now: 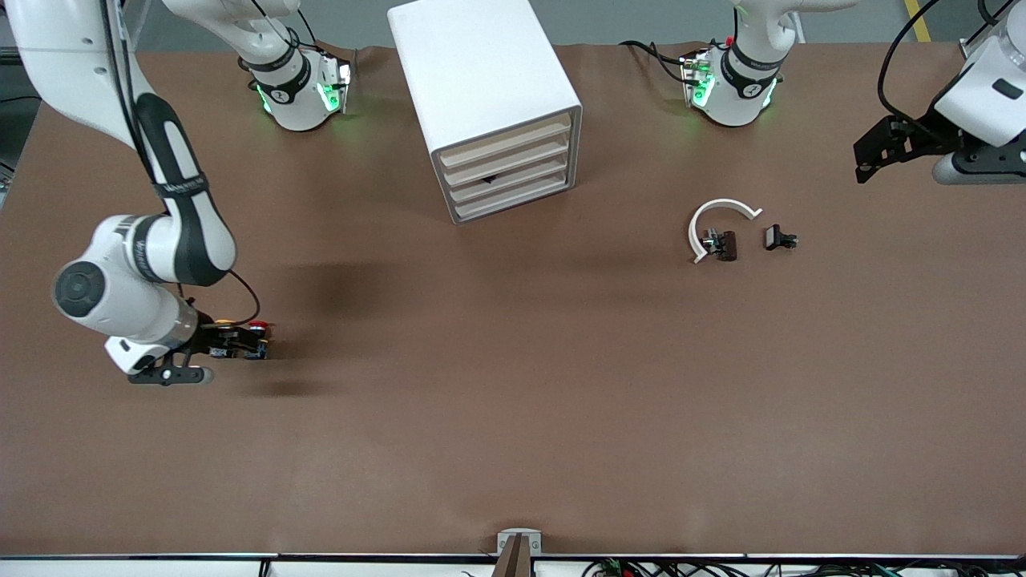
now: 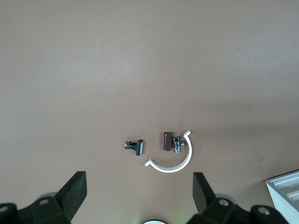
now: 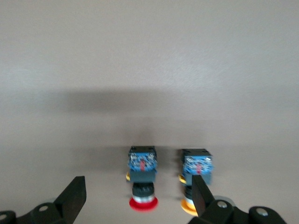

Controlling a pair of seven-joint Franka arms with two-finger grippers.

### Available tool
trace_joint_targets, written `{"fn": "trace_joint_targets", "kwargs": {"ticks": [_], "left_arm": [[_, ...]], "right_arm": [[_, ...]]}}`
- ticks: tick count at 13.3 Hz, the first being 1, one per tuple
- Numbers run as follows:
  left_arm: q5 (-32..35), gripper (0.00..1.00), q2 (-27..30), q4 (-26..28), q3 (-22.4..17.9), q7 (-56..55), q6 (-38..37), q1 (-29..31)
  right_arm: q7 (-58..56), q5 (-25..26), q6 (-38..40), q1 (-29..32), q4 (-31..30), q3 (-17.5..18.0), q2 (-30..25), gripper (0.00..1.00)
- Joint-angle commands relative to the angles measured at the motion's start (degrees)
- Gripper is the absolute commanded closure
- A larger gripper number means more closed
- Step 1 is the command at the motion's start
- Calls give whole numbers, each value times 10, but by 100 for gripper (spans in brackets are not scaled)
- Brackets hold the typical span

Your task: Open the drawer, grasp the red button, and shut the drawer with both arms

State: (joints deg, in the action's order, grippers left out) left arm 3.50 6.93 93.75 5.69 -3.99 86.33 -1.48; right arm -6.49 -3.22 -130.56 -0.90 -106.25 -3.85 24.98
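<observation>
The white cabinet point(image 1: 489, 96) stands near the robot bases, and all four beige drawer fronts point(image 1: 508, 171) look shut. The red-capped button point(image 1: 257, 326) lies on the table at the right arm's end, beside the yellow-capped button point(image 1: 225, 323). My right gripper point(image 1: 240, 344) is low over both, open and empty. In the right wrist view the red button point(image 3: 142, 179) lies between the open fingers point(image 3: 74, 198), and the yellow button point(image 3: 196, 179) sits by the other finger. My left gripper point(image 1: 864, 167) hangs open and empty over the left arm's end of the table; it also shows in the left wrist view point(image 2: 139, 191).
A white curved piece point(image 1: 717, 220), a brown part point(image 1: 725, 244) and a small black part point(image 1: 777, 238) lie toward the left arm's end. They show in the left wrist view too: the curved piece point(image 2: 175, 163), the brown part point(image 2: 167, 141) and the black part point(image 2: 135, 146).
</observation>
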Motion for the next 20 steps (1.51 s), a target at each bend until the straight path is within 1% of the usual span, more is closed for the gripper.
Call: {"fn": "trace_joint_targets", "kwargs": {"ticks": [1,3,5,8,9,10,12,13,14,17,18,20], "left_arm": [[-8,0,34,23,-8,7,0,-4],[-9,0,32,21,-8,8,0,0],[-10,0,27,21,-8,8,1,0],[-10,0,27,21,-8,8,1,1],[-10,0,27,22,-9,8,0,1],[-10,0,27,22,-9,8,0,2],[-10,0,25,21,-13,8,0,2],[-10,0,20,21,-13,8,1,2],[-11,0,15,19,-13,8,1,2],[-11,0,13,16,-17,8,4,6],[-11,0,12,16,-17,8,5,6],[-12,0,13,18,-17,8,6,6]], "right_arm": [[-28,-1,66,18,17,8,-37,0],[-30,0,126,20,46,8,-49,0],[-22,3,178,20,92,7,-50,0],[-23,15,322,23,222,7,-46,0],[-23,15,356,24,258,7,-45,0],[-22,16,362,26,272,7,-45,0],[-23,10,370,34,272,7,-45,0],[-23,6,393,45,272,11,-51,0],[-23,9,419,42,273,12,-60,0],[-32,12,427,42,267,12,-131,0],[-30,12,454,42,265,11,-153,0],[-27,12,474,42,257,10,-185,0]]}}
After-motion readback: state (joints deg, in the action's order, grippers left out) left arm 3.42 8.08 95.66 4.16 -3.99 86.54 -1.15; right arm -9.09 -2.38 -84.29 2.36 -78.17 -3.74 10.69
